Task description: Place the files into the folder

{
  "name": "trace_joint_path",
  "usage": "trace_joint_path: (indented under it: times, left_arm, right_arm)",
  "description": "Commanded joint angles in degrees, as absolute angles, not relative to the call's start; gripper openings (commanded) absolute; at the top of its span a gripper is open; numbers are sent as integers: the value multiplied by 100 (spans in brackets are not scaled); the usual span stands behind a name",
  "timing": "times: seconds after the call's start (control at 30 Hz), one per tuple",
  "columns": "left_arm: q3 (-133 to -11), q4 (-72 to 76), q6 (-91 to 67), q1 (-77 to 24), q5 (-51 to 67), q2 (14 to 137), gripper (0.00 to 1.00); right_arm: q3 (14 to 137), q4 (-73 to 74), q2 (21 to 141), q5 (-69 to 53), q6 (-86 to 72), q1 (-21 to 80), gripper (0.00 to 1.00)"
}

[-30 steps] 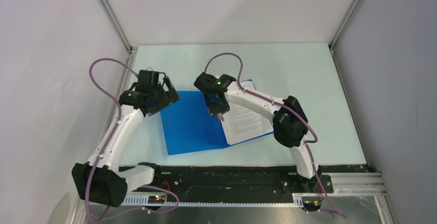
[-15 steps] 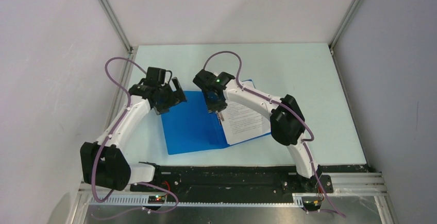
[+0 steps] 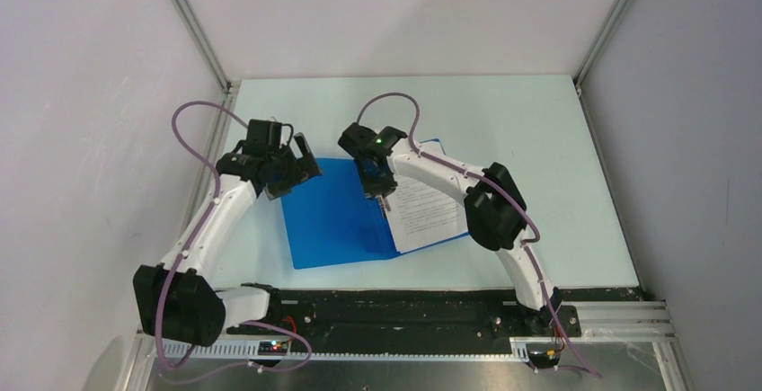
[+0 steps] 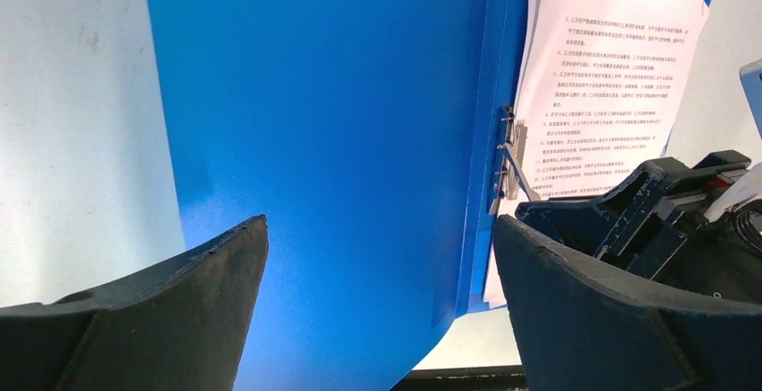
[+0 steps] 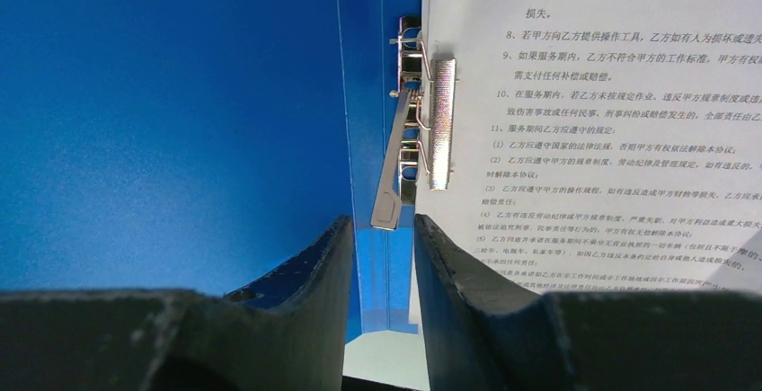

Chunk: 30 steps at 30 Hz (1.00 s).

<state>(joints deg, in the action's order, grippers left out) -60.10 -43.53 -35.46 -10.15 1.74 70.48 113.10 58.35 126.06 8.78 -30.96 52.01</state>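
Folder: lying open on tabletop, files resting on right cover. Left gripper: hovering, spread wide. Right gripper: narrowing around clip lever; pinch apparently unconfirmed, cannot tell. Handling: closing fingers to grip lever over blue spine.

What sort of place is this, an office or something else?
Probably a robot test booth in a lab: a left arm and right arm bolted to the table, plain white panels in a metal frame around it, and only a folder with sheets.
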Motion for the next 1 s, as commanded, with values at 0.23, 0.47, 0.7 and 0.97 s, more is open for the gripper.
trace_joint_path:
  times: [0.23,0.47,0.7,0.97]
  left_arm:
    - [-5872,-4225,-3322,-809,219,6812,98]
    - [-5922,-4194,-3404,-825,444,6885,98]
    - [-6311,-4093,-3334,-1132,728,7267,98]
    - [-6164,-3582,-3482,-1159,1001,8055,98]
  right_arm:
    - [11369,5654,12577,771,-3041,5129,31]
    - [11333,5652,12578,775,-3040,5112,24]
    - [11279,5606,12602,725,-3018,5066,20]
    - [11123,5546,12576,736,-3031,5036,16]
